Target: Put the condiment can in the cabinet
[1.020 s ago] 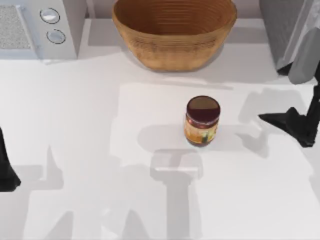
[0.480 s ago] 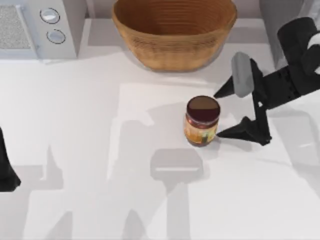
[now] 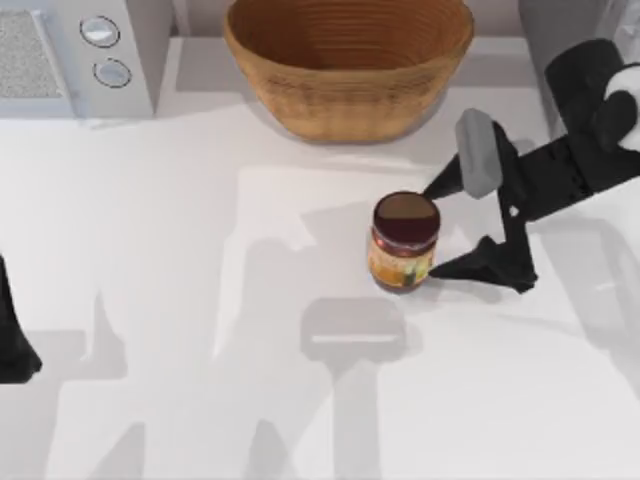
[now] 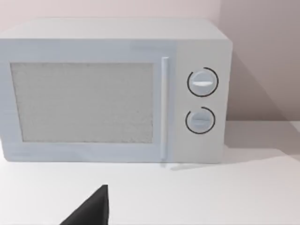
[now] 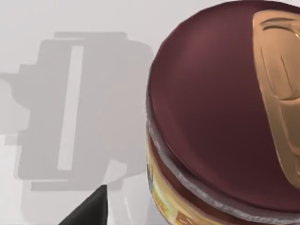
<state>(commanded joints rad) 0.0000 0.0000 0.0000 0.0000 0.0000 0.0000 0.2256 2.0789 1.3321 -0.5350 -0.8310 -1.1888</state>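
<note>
From above, the right hand (image 3: 437,228) has edged closer since half a second ago, its fingers spread, one tip past the condiment can (image 3: 404,243) toward the woven basket (image 3: 349,62), the other by its label; the can stands upright mid-bench (image 3: 180,260), maroon lid, orange-yellow label; the cabinet (image 3: 560,50) sits far right; the left hand (image 3: 12,340) is parked at the left edge, grip unreadable. The left wrist view faces the white microwave (image 4: 112,91). The right wrist view shows the lid's tan patch close up.

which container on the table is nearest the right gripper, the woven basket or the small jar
The small maroon-lidded jar with the orange label: the open right gripper straddles its right side, while the big woven basket sits farther back.
</note>
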